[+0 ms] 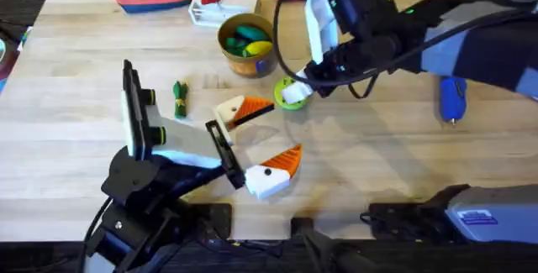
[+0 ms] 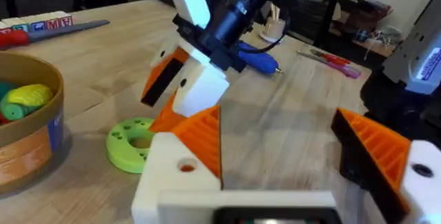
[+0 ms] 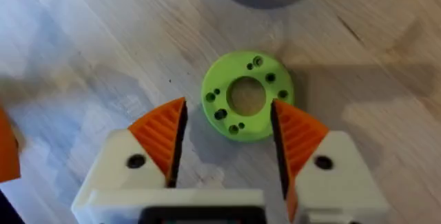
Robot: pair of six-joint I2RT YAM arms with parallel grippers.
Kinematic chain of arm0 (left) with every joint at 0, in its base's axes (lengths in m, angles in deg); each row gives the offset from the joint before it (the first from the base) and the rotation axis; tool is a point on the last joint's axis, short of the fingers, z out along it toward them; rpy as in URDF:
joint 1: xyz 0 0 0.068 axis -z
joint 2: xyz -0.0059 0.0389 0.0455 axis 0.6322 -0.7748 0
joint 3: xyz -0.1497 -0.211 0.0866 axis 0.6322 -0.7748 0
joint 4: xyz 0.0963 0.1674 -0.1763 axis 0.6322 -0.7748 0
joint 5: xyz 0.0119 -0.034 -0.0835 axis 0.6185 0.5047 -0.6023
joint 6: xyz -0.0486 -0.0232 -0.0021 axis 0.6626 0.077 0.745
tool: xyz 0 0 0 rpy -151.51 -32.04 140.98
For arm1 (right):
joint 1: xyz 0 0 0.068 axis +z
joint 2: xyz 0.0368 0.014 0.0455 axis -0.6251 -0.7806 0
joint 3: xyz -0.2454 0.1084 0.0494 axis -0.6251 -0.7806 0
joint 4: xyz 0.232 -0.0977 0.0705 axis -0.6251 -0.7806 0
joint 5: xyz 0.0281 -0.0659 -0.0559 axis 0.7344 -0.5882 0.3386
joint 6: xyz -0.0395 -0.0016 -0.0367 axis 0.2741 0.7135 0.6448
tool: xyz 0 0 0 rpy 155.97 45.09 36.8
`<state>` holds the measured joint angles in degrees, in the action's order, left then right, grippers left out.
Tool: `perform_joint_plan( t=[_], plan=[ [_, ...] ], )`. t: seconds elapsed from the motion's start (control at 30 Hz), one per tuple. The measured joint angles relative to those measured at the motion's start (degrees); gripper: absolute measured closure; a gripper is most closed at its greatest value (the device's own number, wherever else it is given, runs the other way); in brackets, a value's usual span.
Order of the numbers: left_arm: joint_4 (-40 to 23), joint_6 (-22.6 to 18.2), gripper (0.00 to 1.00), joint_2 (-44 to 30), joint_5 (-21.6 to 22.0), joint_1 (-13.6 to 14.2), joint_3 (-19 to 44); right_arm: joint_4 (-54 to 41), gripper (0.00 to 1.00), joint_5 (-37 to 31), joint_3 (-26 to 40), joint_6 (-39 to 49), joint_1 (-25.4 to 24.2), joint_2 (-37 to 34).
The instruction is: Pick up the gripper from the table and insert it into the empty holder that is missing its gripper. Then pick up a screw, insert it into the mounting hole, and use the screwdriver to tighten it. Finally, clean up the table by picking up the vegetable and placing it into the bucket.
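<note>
Our right hand (image 3: 227,107) hangs released, its orange ribbed pads spread to either side of a flat lime-green disc with holes (image 3: 247,94) on the wooden table (image 1: 378,164). Our left hand (image 2: 275,117) also waits released just beside it, and both its white blocks carry orange wedges, so we judge the gripper insert done and the screw step in hand. Next we must lift a screw, though we cannot make one out, and bring it to the white block's mounting hole (image 2: 186,165). The chunky blue screwdriver (image 1: 452,98) lies well apart, the small dark green vegetable (image 1: 179,99) near the tan round bucket (image 1: 245,44).
</note>
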<state>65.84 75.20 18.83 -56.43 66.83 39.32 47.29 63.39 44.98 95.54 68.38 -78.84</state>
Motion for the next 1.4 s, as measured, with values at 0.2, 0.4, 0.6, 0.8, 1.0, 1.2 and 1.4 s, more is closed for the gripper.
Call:
perform_joint_plan(
  t=[0.2, 0.4, 0.6, 0.8, 1.0, 1.2, 1.4],
  plan=[
    [0.0, 0.0, 0.016, 0.0, 0.0, 0.0, 0.0, -0.1, 0.448, -1.4, 0.0, 0.6, 2.7, -1.9],
    [0.0, 0.0, 0.015, 0.0, 0.0, 0.0, 0.0, -0.9, 0.516, -4.4, 0.0, 0.6, 4.8, -2.6],
    [0.0, 0.0, 0.014, 0.0, 0.0, 0.0, 0.0, -2.0, 0.55, -8.8, 0.0, 0.6, 7.0, -2.6],
    [0.0, 0.0, 0.015, 0.0, 0.0, 0.0, 0.0, -1.6, 0.618, -10.0, 0.0, 0.6, 7.6, -3.8],
    [0.0, 0.0, 0.015, 0.0, 0.0, 0.0, 0.0, -1.4, 0.7, -10.7, 0.0, 0.6, 7.6, -4.5],
    [0.0, 0.0, 0.016, 0.0, 0.0, 0.0, 0.0, -0.8, 0.8, -11.0, 0.0, 0.6, 7.6, -4.5],
    [0.0, 0.0, 0.015, 0.0, 0.0, 0.0, 0.0, -0.2, 0.994, -11.0, 0.0, 0.2, 7.6, -4.5]
  ],
)
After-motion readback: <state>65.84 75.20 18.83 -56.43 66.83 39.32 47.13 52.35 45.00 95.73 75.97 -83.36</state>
